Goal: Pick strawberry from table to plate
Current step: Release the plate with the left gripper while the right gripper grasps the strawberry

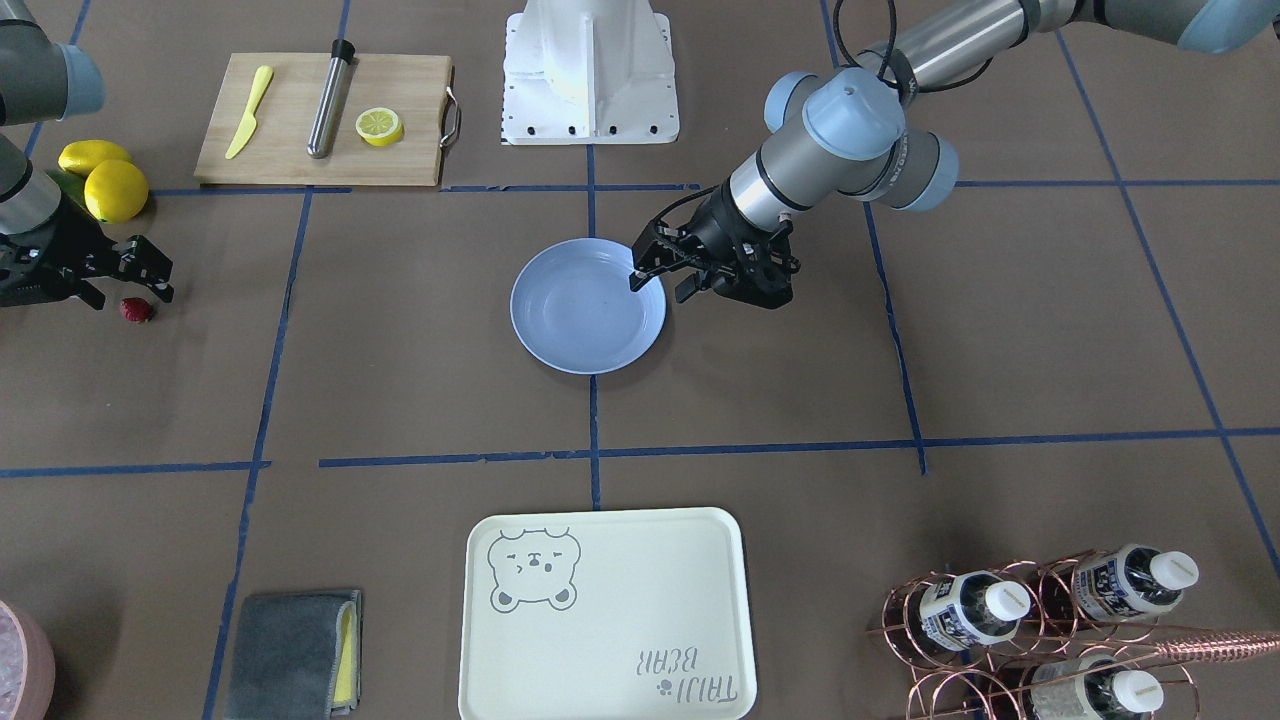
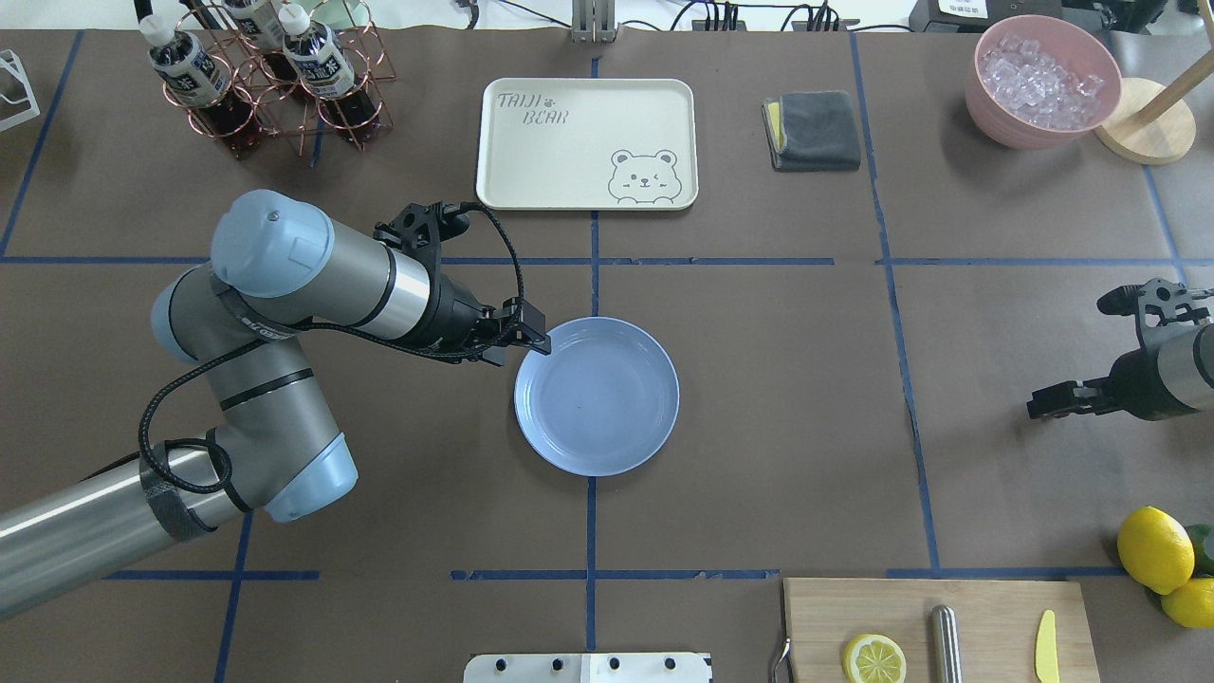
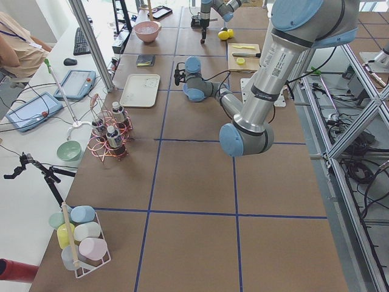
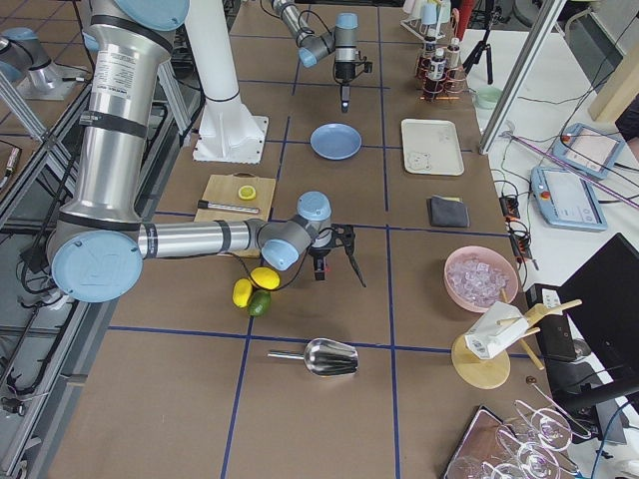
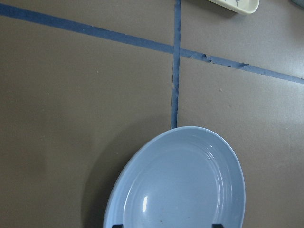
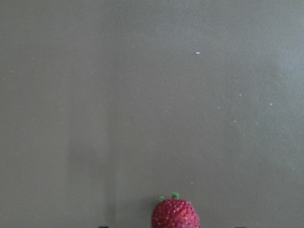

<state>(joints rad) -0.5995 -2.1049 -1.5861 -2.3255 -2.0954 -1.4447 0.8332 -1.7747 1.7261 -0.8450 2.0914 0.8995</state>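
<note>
The strawberry (image 1: pixel 137 310), small and dark red, lies on the brown paper table (image 1: pixel 420 380) far out on my right side. My right gripper (image 1: pixel 130 293) hangs low over it, open, with a finger on either side and not touching it. In the right wrist view the strawberry (image 6: pixel 175 214) sits at the bottom edge, green bits on top. The light-blue plate (image 1: pixel 588 320) rests at the table's middle with nothing in it. My left gripper (image 1: pixel 663 283) is open at the plate's rim and holds nothing. The plate (image 5: pixel 180 180) fills the lower part of the left wrist view.
Two lemons (image 1: pixel 105 178) lie just behind the right gripper. A wooden cutting board (image 1: pixel 325 120) carries a lemon half, a yellow knife and a metal rod. The cream bear tray (image 1: pixel 605 615), a grey cloth (image 1: pixel 290 655) and a copper bottle rack (image 1: pixel 1040 625) stand along the far side.
</note>
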